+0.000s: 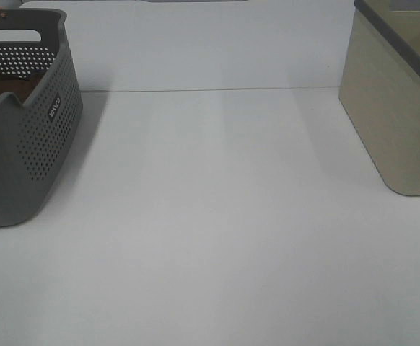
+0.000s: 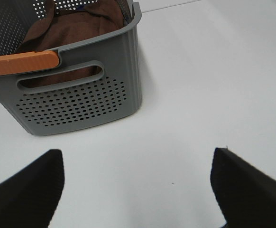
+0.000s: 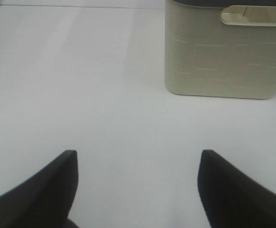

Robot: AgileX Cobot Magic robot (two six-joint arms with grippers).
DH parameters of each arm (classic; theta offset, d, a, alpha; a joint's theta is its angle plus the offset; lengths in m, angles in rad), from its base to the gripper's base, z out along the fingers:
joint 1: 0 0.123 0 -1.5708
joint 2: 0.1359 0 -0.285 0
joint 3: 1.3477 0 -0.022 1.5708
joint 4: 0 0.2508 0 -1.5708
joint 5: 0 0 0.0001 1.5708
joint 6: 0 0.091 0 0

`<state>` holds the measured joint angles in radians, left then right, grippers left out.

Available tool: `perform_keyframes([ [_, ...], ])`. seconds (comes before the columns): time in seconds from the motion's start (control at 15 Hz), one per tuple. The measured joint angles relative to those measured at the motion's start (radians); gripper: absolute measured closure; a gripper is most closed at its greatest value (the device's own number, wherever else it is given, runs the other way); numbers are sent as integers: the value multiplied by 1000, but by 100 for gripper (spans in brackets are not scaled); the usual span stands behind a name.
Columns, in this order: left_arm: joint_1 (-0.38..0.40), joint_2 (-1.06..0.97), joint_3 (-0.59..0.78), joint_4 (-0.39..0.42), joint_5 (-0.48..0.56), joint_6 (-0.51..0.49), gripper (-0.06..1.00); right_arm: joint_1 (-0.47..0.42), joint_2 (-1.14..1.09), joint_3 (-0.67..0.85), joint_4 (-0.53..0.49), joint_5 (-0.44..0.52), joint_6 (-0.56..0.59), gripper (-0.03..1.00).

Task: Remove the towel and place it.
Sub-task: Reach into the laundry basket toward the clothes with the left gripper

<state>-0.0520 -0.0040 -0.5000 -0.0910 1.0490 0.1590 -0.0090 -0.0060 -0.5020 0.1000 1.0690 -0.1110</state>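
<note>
The dark brown towel (image 2: 76, 26) lies bunched inside the grey perforated basket (image 2: 76, 102); a strip of it shows in the exterior view (image 1: 4, 92) at the far left. My left gripper (image 2: 137, 183) is open and empty over the white table, a short way in front of the basket. My right gripper (image 3: 137, 180) is open and empty over the table, facing the beige bin (image 3: 225, 57). Neither gripper shows in the exterior view.
The basket (image 1: 29, 151) has an orange handle (image 2: 22, 62) along its near rim. The beige bin with a dark rim (image 1: 397, 108) stands at the right edge of the white table (image 1: 217, 216). A white wall rises behind the table.
</note>
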Motion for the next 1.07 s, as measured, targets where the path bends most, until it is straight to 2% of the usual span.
perform_keyframes([
  [1.07, 0, 0, 0, 0, 0, 0, 14, 0, 0, 0, 0, 0, 0, 29],
])
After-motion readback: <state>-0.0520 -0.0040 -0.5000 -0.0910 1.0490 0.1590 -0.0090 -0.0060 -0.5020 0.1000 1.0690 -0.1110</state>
